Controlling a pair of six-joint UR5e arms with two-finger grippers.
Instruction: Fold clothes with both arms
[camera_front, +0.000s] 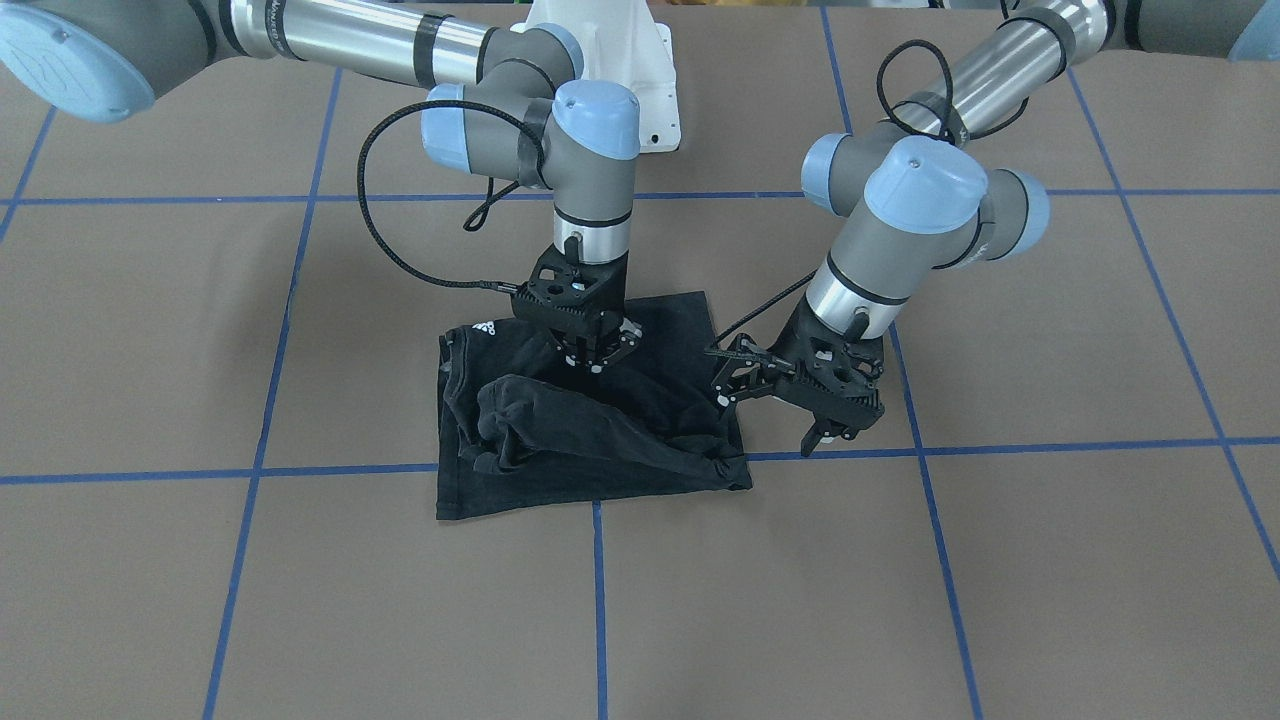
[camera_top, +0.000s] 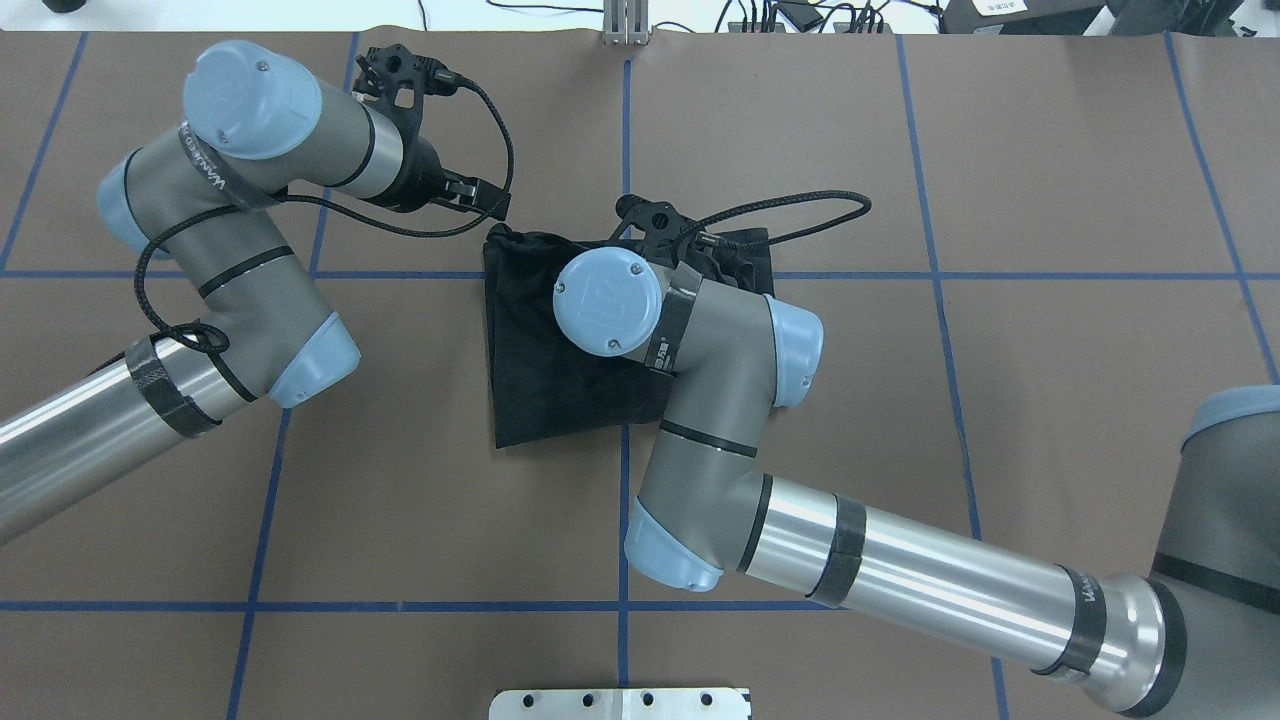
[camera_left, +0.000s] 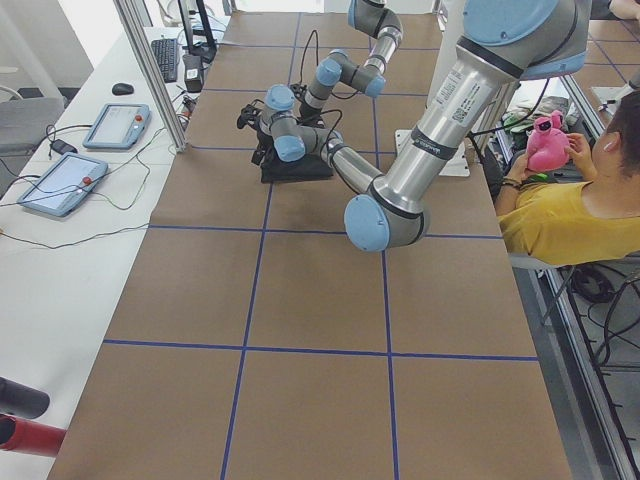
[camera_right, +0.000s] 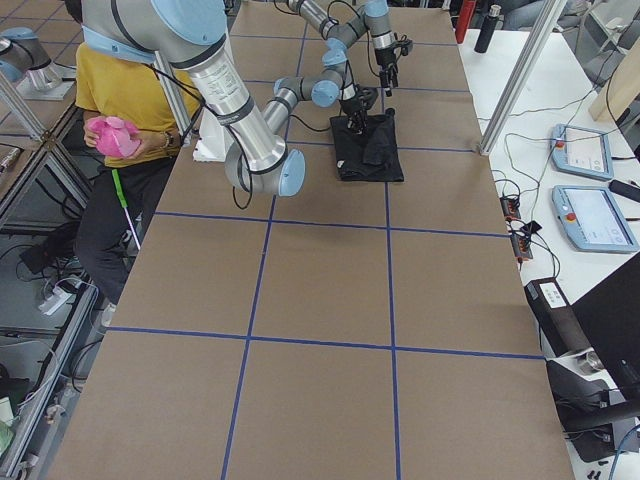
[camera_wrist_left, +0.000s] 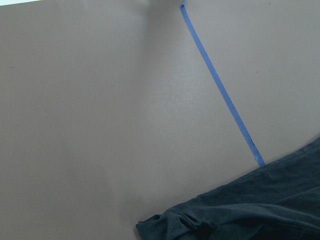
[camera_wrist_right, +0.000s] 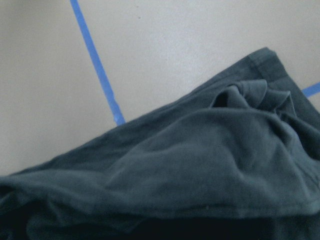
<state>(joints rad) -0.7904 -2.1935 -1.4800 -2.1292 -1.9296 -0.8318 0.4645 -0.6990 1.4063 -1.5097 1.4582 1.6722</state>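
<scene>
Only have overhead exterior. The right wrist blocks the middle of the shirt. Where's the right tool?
Observer: In the front view the right tool points straight down onto the black T-shirt, on the robot's side of a bunched ridge of fabric. It's nearly shut.
Operator: Left tool on the cloth?
Observer: No. The left tool is beside the shirt's edge, over the table.
Operator: Anyone near?
Observer: A person in a yellow top sits by the robot's base, holding a pink thing.
</scene>
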